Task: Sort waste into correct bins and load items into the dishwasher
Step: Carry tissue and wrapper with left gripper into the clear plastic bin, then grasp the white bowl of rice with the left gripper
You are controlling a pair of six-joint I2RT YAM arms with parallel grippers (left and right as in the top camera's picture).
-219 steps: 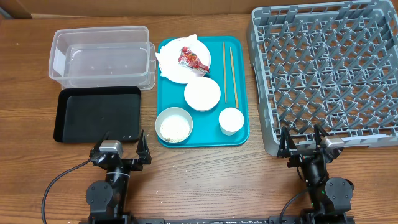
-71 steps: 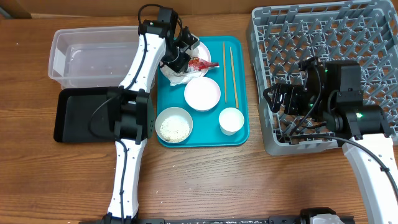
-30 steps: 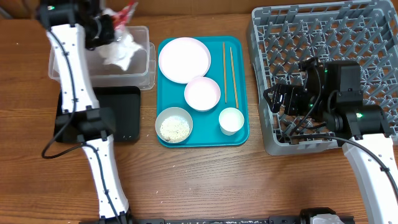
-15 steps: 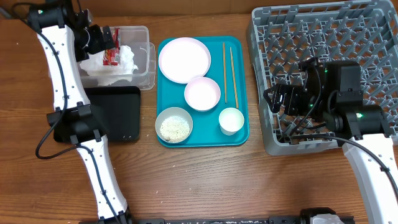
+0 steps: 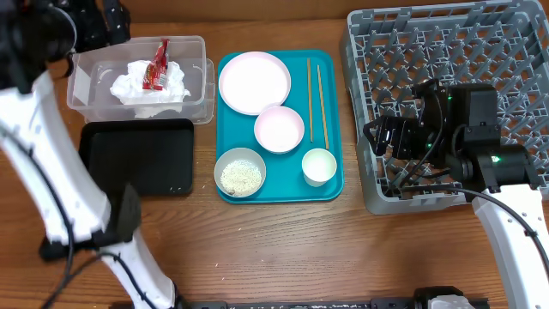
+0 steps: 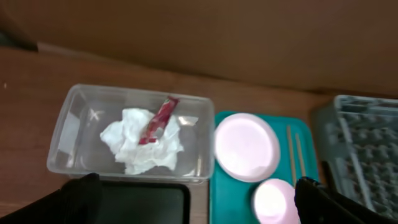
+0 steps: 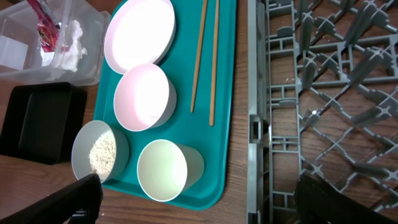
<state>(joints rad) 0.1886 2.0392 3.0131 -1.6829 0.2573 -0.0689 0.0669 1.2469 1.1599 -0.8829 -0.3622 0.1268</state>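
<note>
The crumpled white napkin (image 5: 141,87) and the red wrapper (image 5: 159,65) lie in the clear tub (image 5: 86,107); both also show in the left wrist view, the napkin (image 6: 146,149) and the wrapper (image 6: 160,118). My left gripper (image 5: 107,24) is open and empty, high over the tub's far left corner. The white plate (image 5: 254,82), an empty bowl (image 5: 279,129), a bowl of rice (image 5: 239,172), the cup (image 5: 318,166) and the chopsticks (image 5: 315,99) are on the teal tray (image 5: 332,120). My right gripper (image 5: 386,137) is open and empty, above the left edge of the grey rack (image 5: 480,60).
The black tray (image 5: 137,159) lies in front of the clear tub, with nothing in it. The rack holds nothing. Bare wooden table lies in front of the trays. A cardboard wall stands at the back.
My left gripper let go of the napkin and wrapper, which now lie in the clear tub, and it has risen and drawn back to the left. The right arm has moved over the left edge of the rack.
</note>
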